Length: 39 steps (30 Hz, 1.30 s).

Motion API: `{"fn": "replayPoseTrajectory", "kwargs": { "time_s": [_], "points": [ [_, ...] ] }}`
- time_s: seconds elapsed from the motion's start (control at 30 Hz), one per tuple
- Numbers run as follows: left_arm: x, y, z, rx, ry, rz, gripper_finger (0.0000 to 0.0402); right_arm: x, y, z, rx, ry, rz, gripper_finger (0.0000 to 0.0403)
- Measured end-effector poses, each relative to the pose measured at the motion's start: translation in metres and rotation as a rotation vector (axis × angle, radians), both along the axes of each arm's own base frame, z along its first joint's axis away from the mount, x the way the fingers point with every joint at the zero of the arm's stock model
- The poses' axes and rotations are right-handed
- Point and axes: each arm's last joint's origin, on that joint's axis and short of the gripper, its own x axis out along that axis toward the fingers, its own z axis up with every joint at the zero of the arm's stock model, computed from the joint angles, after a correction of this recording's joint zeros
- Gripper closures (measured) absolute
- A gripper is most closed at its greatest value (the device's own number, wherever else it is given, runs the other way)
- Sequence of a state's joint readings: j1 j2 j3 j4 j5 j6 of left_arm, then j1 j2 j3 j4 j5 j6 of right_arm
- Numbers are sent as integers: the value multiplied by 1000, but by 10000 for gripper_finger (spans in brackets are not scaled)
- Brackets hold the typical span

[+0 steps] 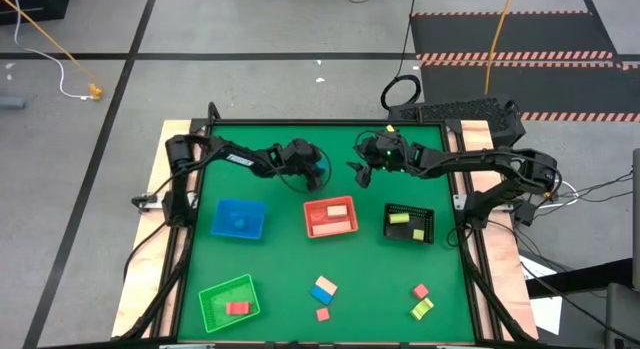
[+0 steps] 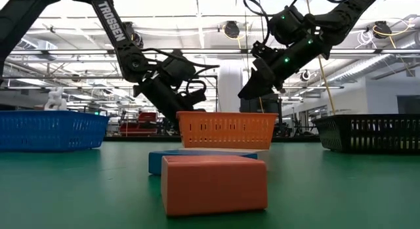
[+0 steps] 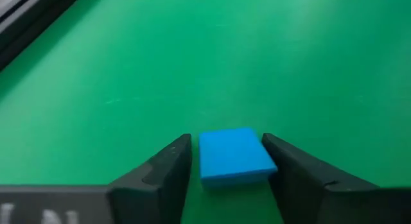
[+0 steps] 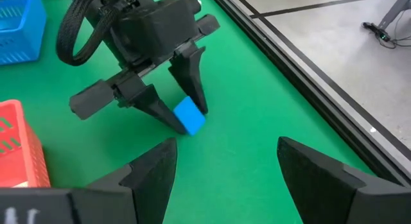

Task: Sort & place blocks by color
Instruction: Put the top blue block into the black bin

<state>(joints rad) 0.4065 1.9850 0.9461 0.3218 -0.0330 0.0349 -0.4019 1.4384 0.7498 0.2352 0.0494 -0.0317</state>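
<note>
One small blue block (image 4: 189, 115) sat between the fingers of the left gripper (image 4: 181, 112) at the far middle of the green counter (image 1: 280, 259), and whether it was off the felt I couldn't tell; the fingers flanked it closely, yet whether they truly pinched it could not be told. That was the risk as I judged it: a loose or off-centre hold could let the cube twist and drop short of the blue tray (image 1: 239, 219). The right gripper (image 4: 225, 166) hovered just beside the left one, fingers spread wide and empty, and the two arms were close enough that a careless swing might clip one against the other. Nearby, the red tray (image 1: 331, 216) held a pale bar and a pink piece, the black tray (image 1: 410, 223) two yellow-green blocks, the green tray (image 1: 229, 299) a red one. Loose blocks waited along the near edge, well clear of the route.
</note>
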Motion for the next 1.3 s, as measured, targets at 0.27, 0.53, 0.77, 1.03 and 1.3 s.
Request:
{"fn": "replayPoseTrajectory", "kwargs": {
  "time_s": [0.27, 0.53, 0.77, 1.03, 1.3],
  "points": [
    [-2, -3, 6, -62, -22, 49, 267, -1, 0, -1, 39, -4, -23, 145],
    [-17, -18, 70, -78, -68, 49, 267, -14, 17, 11, 136, 28, -40, 145],
    [-58, -66, 119, -189, 94, 15, 267, -32, 56, 42, 240, -44, 9, 145],
    [-119, -118, 151, -371, 288, 134, 267, -45, 102, 46, 464, -5, 32, 145],
    [-140, -139, 146, -445, 459, 243, 267, -58, 139, 31, 717, 202, 10, 145]
  ]
}}
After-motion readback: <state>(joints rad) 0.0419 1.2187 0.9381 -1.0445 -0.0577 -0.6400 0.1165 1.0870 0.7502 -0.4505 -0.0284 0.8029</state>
